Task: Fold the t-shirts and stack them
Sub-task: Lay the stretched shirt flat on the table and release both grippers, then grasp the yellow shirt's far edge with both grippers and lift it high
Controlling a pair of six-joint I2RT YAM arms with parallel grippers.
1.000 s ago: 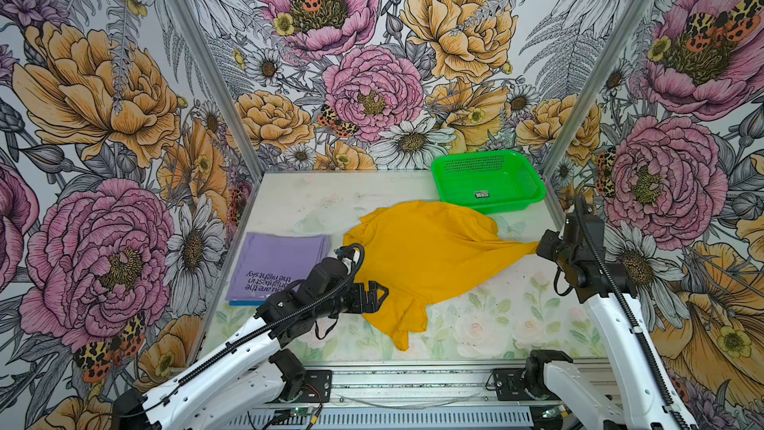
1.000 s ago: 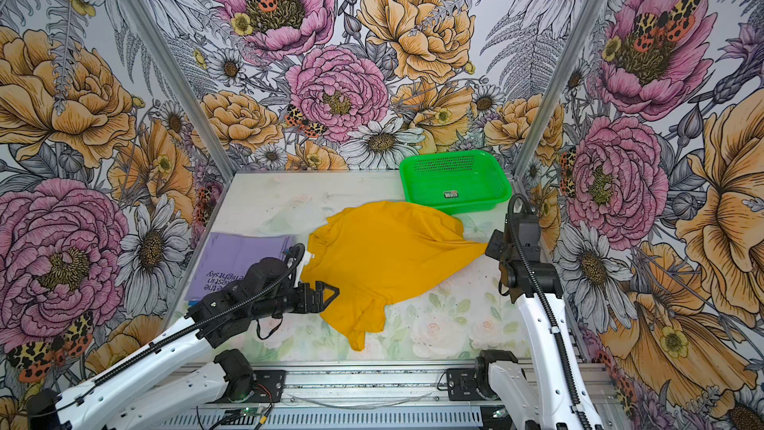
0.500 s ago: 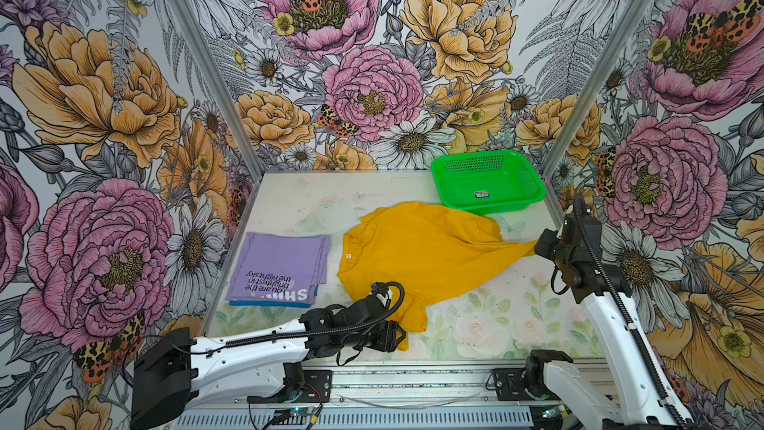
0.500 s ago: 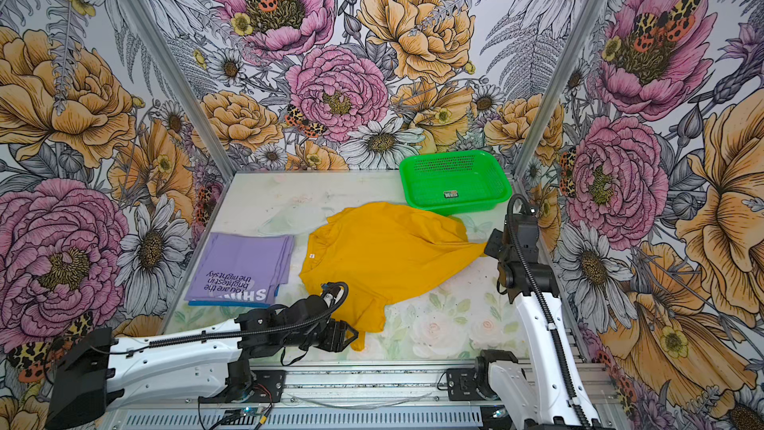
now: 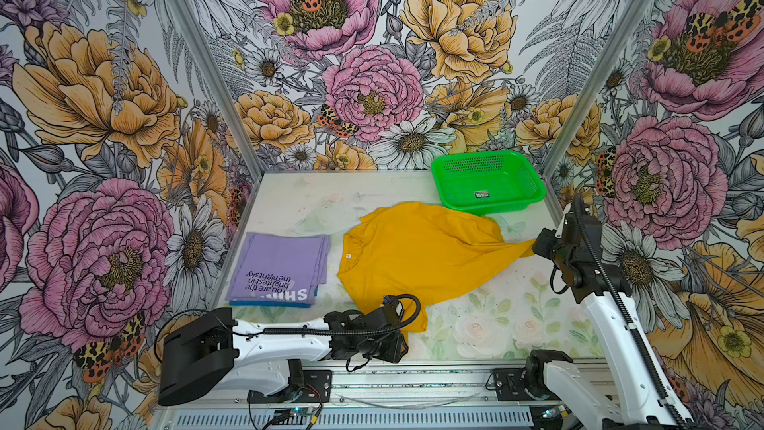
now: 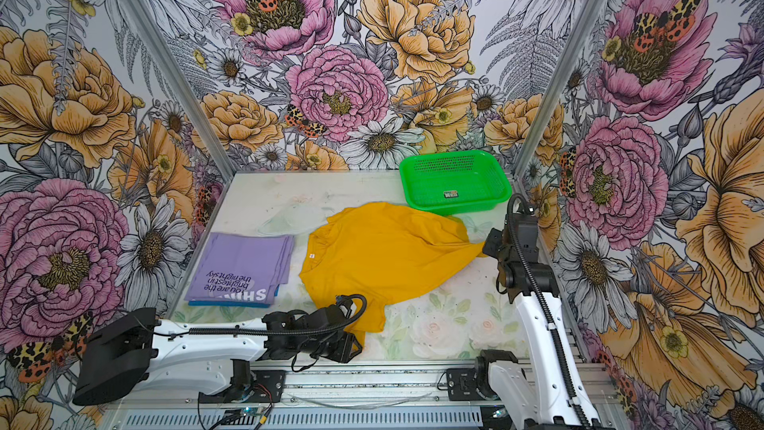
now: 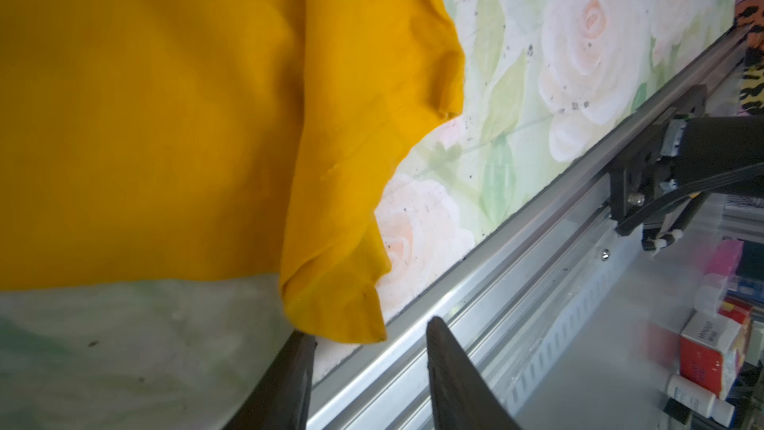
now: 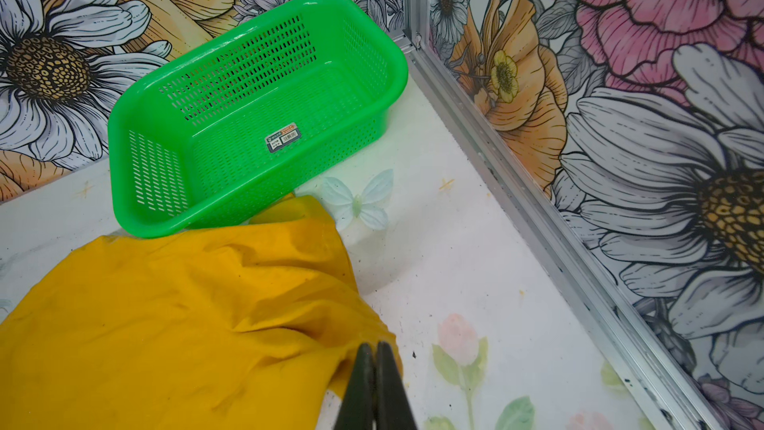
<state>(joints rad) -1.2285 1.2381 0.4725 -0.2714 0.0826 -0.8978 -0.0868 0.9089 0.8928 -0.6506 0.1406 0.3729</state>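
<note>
The mustard-yellow t-shirt [image 5: 417, 258] [image 6: 384, 258] lies spread across the middle of the table. My right gripper [image 5: 535, 244] [image 8: 375, 345] is shut on its right-hand corner, pulling it to a point. My left gripper [image 5: 403, 345] [image 7: 371, 329] lies low at the table's front edge with its jaws apart. The shirt's near corner [image 7: 339, 308] hangs just past its fingertips, and nothing sits between them. The lavender t-shirt [image 5: 281, 266] with dark text lies folded at the left. A blue t-shirt's edge [image 5: 268, 304] peeks out from under it.
A green mesh basket [image 5: 492, 208] [image 8: 256, 184] stands at the back right, its front edge touching the yellow shirt. An aluminium rail [image 7: 516, 241] runs along the table's front, right beside my left gripper. Flowered walls close in three sides.
My left arm has dropped from the shirt's left side to its near corner by the front rail, and its jaws have narrowed. The shirt now lies flatter. The right arm has stayed put.
</note>
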